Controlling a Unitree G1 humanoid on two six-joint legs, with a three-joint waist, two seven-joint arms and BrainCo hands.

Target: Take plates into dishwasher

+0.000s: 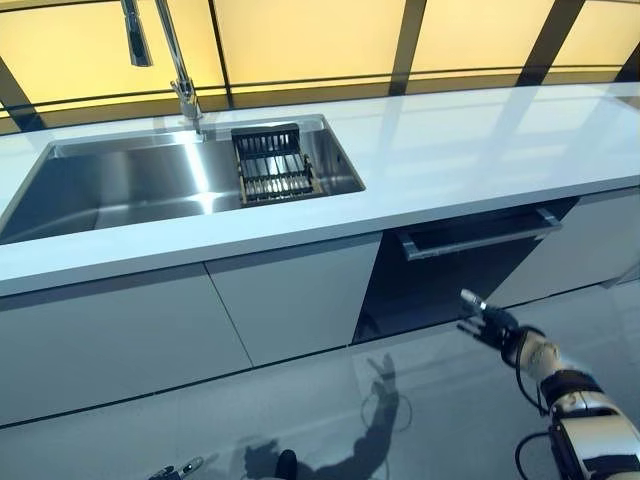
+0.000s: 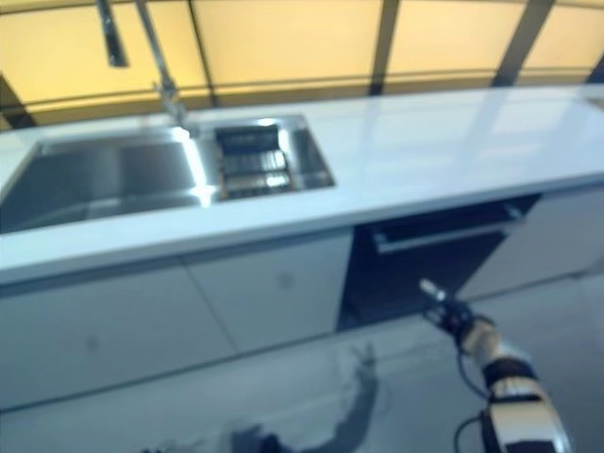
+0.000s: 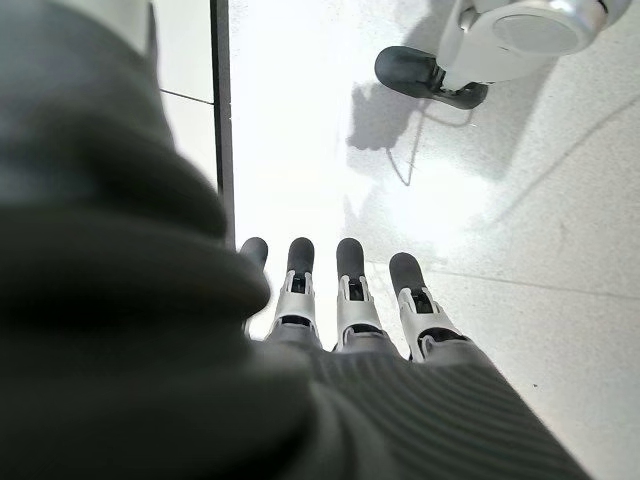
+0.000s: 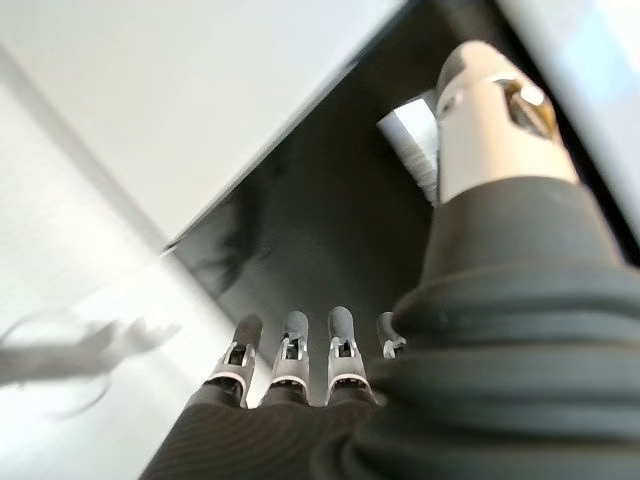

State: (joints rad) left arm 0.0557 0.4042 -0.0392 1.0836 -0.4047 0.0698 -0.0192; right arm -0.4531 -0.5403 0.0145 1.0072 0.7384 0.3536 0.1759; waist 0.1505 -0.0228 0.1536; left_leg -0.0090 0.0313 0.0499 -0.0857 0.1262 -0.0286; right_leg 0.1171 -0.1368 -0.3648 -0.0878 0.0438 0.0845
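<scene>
The dishwasher [image 1: 440, 275] is a dark panel under the white counter, with a long bar handle [image 1: 480, 238] along its top. My right hand [image 1: 497, 327] is low in front of its lower part, fingers straight and holding nothing. In the right wrist view the fingers [image 4: 290, 360] point at the dark door. My left hand [image 3: 350, 290] hangs over the floor with straight fingers and is empty. It barely shows at the bottom edge of the left eye view [image 1: 175, 470]. No plate shows in any view.
A steel sink [image 1: 120, 190] with a tall faucet [image 1: 178, 70] is set in the white counter [image 1: 480, 140]. A dark slatted rack [image 1: 272, 165] lies at the sink's right end. White cabinet doors [image 1: 290, 300] stand left of the dishwasher.
</scene>
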